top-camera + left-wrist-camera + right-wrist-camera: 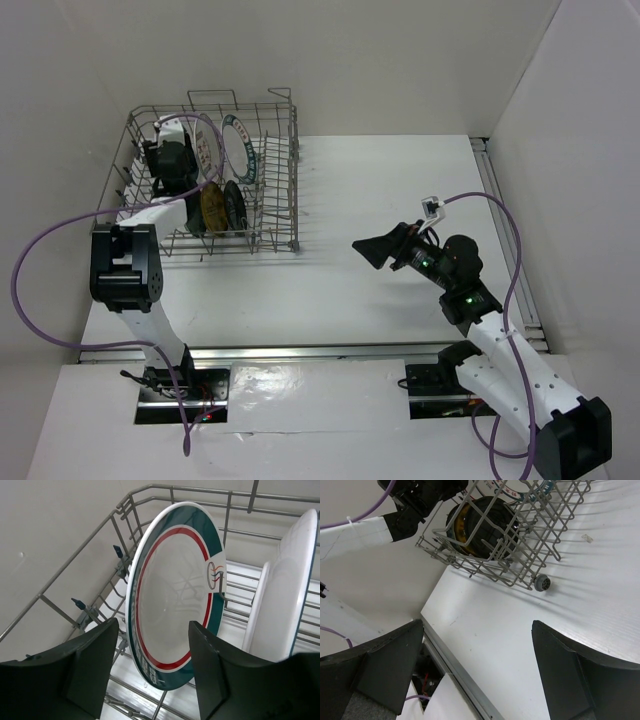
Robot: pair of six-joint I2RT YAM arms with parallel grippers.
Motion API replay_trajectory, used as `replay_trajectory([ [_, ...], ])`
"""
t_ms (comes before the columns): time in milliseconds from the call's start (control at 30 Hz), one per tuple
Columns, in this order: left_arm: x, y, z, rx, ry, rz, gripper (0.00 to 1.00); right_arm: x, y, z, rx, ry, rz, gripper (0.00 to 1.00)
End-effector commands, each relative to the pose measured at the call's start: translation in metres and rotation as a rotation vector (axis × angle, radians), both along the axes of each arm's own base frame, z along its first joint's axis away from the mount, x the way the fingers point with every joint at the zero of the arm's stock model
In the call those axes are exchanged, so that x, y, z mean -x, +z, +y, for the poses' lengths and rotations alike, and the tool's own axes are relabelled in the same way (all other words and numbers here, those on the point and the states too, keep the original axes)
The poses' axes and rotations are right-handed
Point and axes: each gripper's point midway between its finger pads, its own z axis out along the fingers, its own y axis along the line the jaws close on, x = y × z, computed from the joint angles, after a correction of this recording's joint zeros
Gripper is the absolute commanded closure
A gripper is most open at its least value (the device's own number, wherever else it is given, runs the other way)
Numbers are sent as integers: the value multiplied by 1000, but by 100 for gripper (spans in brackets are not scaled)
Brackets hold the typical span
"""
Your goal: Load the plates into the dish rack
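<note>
Dish rack (282, 190) sits far left on surface (400, 180). Plates stand on edge btw its tines: white plate w/ green/red rim (175, 595), white plate w/ lettered rim (240, 150), and at the rack's near side a small yellow patterned plate (212, 208) and a black plate (235, 207). Left gripper (153, 630) is inside the rack, released, and the green/red plate's lower rim sits in the gap; can't tell if they touch. Right gripper (476, 625) is spread wide, holding nothing, over bare surface, well apart from the rack.
</note>
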Motion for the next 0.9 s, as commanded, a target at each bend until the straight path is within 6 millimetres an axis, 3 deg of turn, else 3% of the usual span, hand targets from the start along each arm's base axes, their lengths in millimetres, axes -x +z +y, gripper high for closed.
replay_trajectory([
  [0, -3, 41, 9, 18, 46, -121, 27, 2, 8, 4, -6, 30, -40, 4],
  [33, -2, 42, 11, 7, 56, -114, 25, 2, 8, 4, -6, 30, -40, 4],
  [167, 13, 85, 24, -6, 149, -194, 17, 2, 13, 4, -9, 30, -48, 4],
  [233, 27, 123, 33, -11, 221, -257, 15, 3, 13, 5, -9, 39, -48, 4],
  [300, 44, 145, 42, 3, 300, -279, 0, 3, 15, 5, -13, 39, -57, 4],
  [367, 67, 193, 45, 52, 345, -368, 0, 0, 20, 4, -2, 25, -76, 4],
  [433, 86, 202, 42, 101, 347, -321, 0, -6, 16, 0, 45, -9, -60, 3],
  [467, 105, 239, 33, 182, 304, -415, 0, -16, 14, -8, 104, -61, -81, 0],
  [500, 114, 247, 27, 219, 274, -419, 0, -23, 16, -12, 157, -89, -58, 0],
  [533, 124, 252, 20, 254, 238, -417, 0, -29, 15, -17, 202, -118, -54, 0],
  [567, 132, 246, 13, 274, 201, -383, 0, -36, 15, -22, 267, -139, -62, 0],
  [600, 150, 264, 1, 308, 129, -430, 0, -45, 36, -28, 297, -194, -88, 0],
  [633, 158, 265, -5, 331, 97, -431, 0, -49, 23, -32, 361, -200, -28, 0],
  [667, 167, 258, -13, 364, 68, -390, 0, -55, 25, -41, 412, -241, -33, 0],
  [700, 170, 253, -27, 386, -7, -353, 0, -57, 42, -42, 423, -258, -55, 0],
  [733, 188, 259, -34, 403, -47, -360, 0, -55, 41, -48, 452, -273, -36, 0],
  [767, 197, 253, -43, 424, -84, -339, 0, -54, 44, -47, 460, -285, -36, 0],
  [800, 201, 225, -61, 463, -160, -257, 0, -55, 56, -58, 461, -346, -51, 0],
  [833, 225, 230, -74, 477, -221, -281, 0, -48, 62, -60, 460, -353, -60, 0],
  [867, 234, 219, -81, 497, -250, -260, 0, -45, 68, -64, 459, -368, -65, 0],
])
